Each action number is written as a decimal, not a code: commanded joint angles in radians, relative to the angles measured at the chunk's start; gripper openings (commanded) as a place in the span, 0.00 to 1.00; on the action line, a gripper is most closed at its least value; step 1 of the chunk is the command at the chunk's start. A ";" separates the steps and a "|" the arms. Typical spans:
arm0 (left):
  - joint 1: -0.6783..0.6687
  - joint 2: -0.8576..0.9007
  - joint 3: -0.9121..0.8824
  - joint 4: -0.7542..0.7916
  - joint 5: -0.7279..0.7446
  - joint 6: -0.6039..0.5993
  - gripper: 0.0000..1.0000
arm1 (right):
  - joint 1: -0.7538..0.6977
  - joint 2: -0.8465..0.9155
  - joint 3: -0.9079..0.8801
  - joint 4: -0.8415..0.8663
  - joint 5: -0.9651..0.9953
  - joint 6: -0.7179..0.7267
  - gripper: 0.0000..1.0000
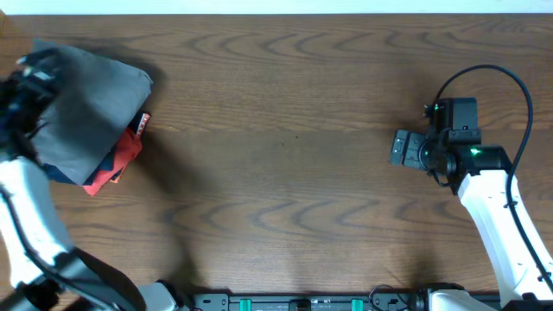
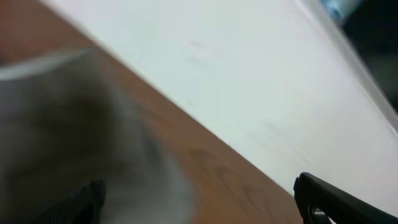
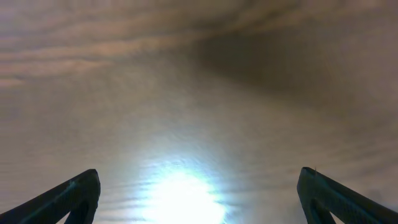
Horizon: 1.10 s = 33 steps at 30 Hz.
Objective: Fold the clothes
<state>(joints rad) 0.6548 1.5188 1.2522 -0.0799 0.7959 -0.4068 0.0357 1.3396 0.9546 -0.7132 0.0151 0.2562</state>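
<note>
The grey shorts [image 1: 91, 108] lie folded at the far left of the table, on top of a dark navy garment [image 1: 60, 173] and a red-orange garment [image 1: 121, 160]. My left gripper [image 1: 30, 73] is over the left edge of the shorts. In the left wrist view its fingers [image 2: 199, 199] are spread wide, with blurred grey cloth [image 2: 68, 137] under the left finger and nothing gripped. My right gripper [image 1: 399, 149] is far to the right, open and empty over bare wood [image 3: 199, 93].
The wooden table [image 1: 285, 155] runs between the two arms. A white wall or border [image 2: 249, 74] lies just past the table's far edge. A black cable [image 1: 510, 82] loops over the right arm.
</note>
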 commanded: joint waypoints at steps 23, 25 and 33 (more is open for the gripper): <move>-0.818 -0.098 -0.014 -1.127 -0.704 0.229 0.98 | -0.160 -0.102 0.084 -0.440 -0.095 -0.011 0.99; -0.818 -0.182 -0.038 -1.109 -0.703 0.222 0.98 | -0.159 -0.175 0.056 -0.420 -0.095 -0.012 0.99; -0.818 -0.733 -0.256 -0.824 -0.704 0.211 0.98 | -0.159 -0.710 -0.158 -0.200 -0.097 -0.055 0.99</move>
<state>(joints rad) -0.1612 0.9234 1.0698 -0.9417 0.1112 -0.1844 -0.1169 0.7818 0.8604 -0.9474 -0.0792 0.2256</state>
